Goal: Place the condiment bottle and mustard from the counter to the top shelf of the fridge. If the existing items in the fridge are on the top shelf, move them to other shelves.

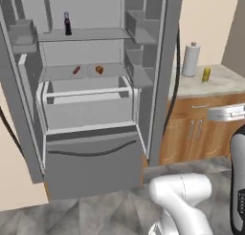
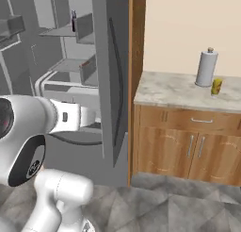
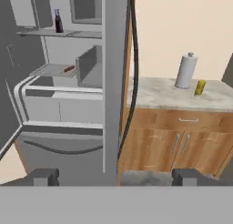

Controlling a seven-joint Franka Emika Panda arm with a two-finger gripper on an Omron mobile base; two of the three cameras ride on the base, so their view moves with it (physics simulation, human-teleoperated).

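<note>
Two task items sit well apart in the scene. One dark condiment bottle (image 1: 67, 24) stands upright on the top shelf (image 1: 91, 35) of the open fridge (image 1: 91, 148), toward the shelf's left end. The yellow mustard (image 1: 206, 74) stands upright on the counter (image 1: 210, 86) to the right of the fridge, just beside a white paper towel roll (image 1: 191, 59) that stands upright a little farther back and to its left.

On the second shelf (image 1: 60, 74), below the bottle, lie two small items: a reddish one (image 1: 76, 70) on the left and an orange one (image 1: 99, 69) to its right, apart from each other. What they are is too small to tell. Below that shelf are the fridge's drawers (image 1: 86, 98), and the door bins (image 1: 143, 31) line the open right door (image 1: 160, 76).

Under the counter are wooden cabinets (image 1: 196, 133) with metal handles.

The end effector (image 3: 116, 176) shows in the hand view with its two dark fingertips (image 3: 43, 176) spread wide apart at the bottom, holding nothing. It points toward the edge of the open fridge door, with the fridge interior to the left and the counter to the right, well short of both the bottle and the mustard. The white arm (image 2: 70, 117) reaches forward in the right base view, low in front of the fridge.
</note>
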